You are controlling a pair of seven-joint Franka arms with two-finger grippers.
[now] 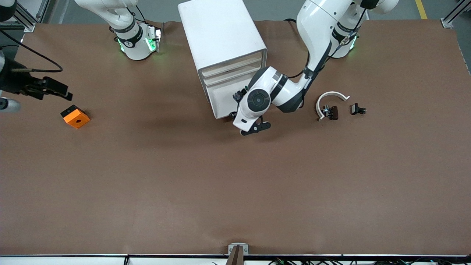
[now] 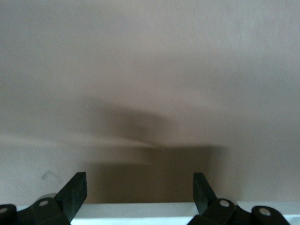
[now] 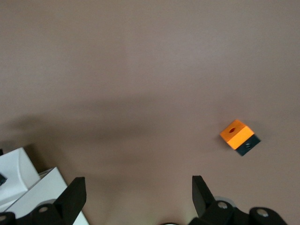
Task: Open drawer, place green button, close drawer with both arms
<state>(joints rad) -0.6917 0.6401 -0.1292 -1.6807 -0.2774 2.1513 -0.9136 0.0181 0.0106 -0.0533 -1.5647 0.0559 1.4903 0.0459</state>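
Note:
The white cabinet (image 1: 220, 36) stands at the robots' edge of the table, mid-way between the arms. The drawer (image 1: 222, 106) is its lowest cream front and is pulled open. My left gripper (image 1: 244, 127) hangs low in front of the cabinet, at the corner nearest the front camera. In the left wrist view its fingers (image 2: 75, 192) stand wide open (image 2: 139, 180) over shaded table, with a white edge (image 2: 140, 210) across the gap and nothing gripped. My right gripper (image 1: 66, 92) hovers open (image 3: 139, 185) near the right arm's end of the table. The button is out of view.
An orange block with a hole (image 1: 75, 116) (image 3: 238, 136) lies just nearer the front camera than my right gripper. Toward the left arm's end lie a white arc with a black clip (image 1: 330, 106) and a second black clip (image 1: 358, 109).

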